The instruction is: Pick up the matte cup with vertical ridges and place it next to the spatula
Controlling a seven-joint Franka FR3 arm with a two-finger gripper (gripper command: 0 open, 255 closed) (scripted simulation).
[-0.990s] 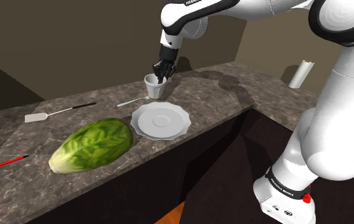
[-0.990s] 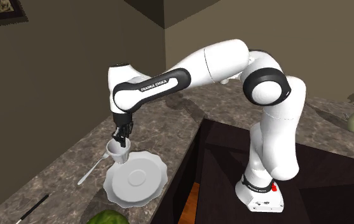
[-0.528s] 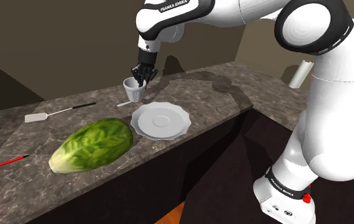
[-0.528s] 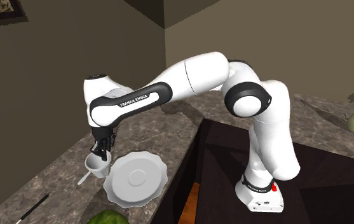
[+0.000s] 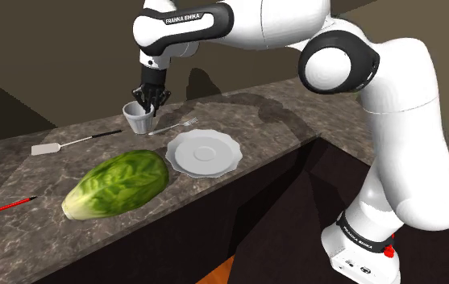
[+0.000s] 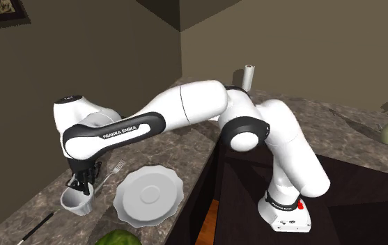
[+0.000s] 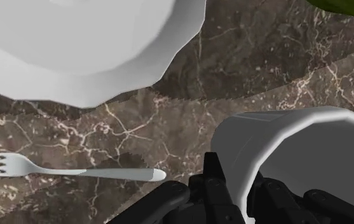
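Gripper [image 5: 145,105] was found clamped on the wall of the white cup [image 5: 139,123] at its rim. Cup hung tilted over the marble counter [image 5: 279,121], between 1 fork [image 5: 174,127] and the dark handle tip of the spatula [image 5: 53,148]. Whether its base touched the counter could not be determined. White scalloped plate [image 5: 204,153] lay just beside the fork, and 1 lettuce [image 5: 118,181] sat near the plate.

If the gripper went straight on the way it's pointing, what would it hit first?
Probably the bare counter between the fork and the plate. The gripper points down with the cup clamped, so the cup would likely touch first; height is unclear.
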